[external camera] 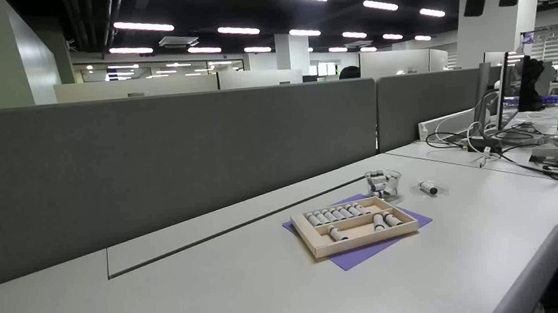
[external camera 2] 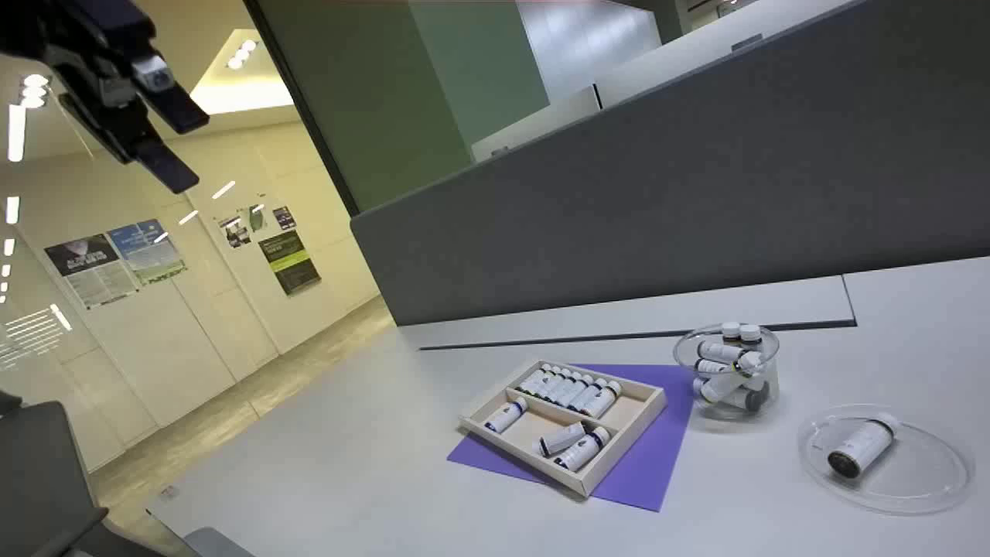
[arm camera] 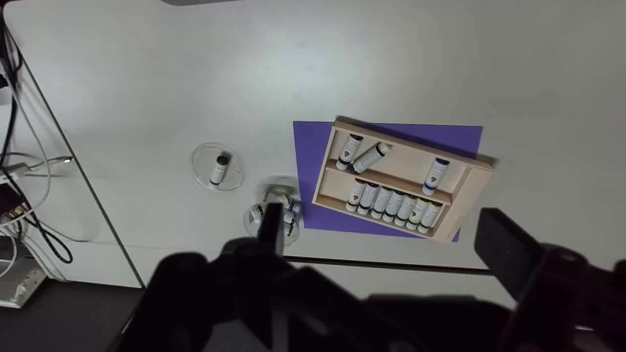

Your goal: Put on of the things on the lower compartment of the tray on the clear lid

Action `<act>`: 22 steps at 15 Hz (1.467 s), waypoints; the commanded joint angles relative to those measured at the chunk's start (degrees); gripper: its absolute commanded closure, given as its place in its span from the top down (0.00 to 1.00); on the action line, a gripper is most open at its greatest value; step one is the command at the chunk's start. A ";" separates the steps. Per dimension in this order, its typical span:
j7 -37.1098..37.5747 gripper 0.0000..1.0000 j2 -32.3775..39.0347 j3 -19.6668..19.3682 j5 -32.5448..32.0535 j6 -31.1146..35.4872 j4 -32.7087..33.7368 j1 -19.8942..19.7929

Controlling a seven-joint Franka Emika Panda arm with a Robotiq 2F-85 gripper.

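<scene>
I have my tool hanging high in the upper left of the frame in an exterior view, well above the tabletop, which is smooth, white and a bit shiny. Its two flat black fingers are spread wide apart, with nothing held between them; in the wrist view they look big and blurry, low in the frame. The tray is at the lower middle of the frame in an exterior view, a flat box of what looks like pale wood, with straight low sides and a thin bar across it. It lies crooked on a flat purple sheet, and one corner pokes out past the edge. In both exterior views I see three small tube-shaped bottles in its lower part, white with thin dark bands, one of them lying slanted. The upper part has a snug row of seven bottles, side by side. At the lower right of the frame in an exterior view, the clear lid is flat, round and shiny, and one bottle lies on its side on it. Just beside the sheet stands a clear round cup with more bottles heaped in it. Behind it all runs a plain grey wall.
</scene>
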 commanded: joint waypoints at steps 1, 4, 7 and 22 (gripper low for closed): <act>0.52 1.00 0.17 -0.50 -0.54 -0.18 0.17 0.72; 0.52 1.00 0.17 -0.50 -0.54 -0.18 0.17 0.72; 0.52 1.00 0.17 -0.49 -0.54 -0.18 0.17 0.72; 1.48 1.00 26.26 -0.51 -2.97 18.96 -9.15 -1.15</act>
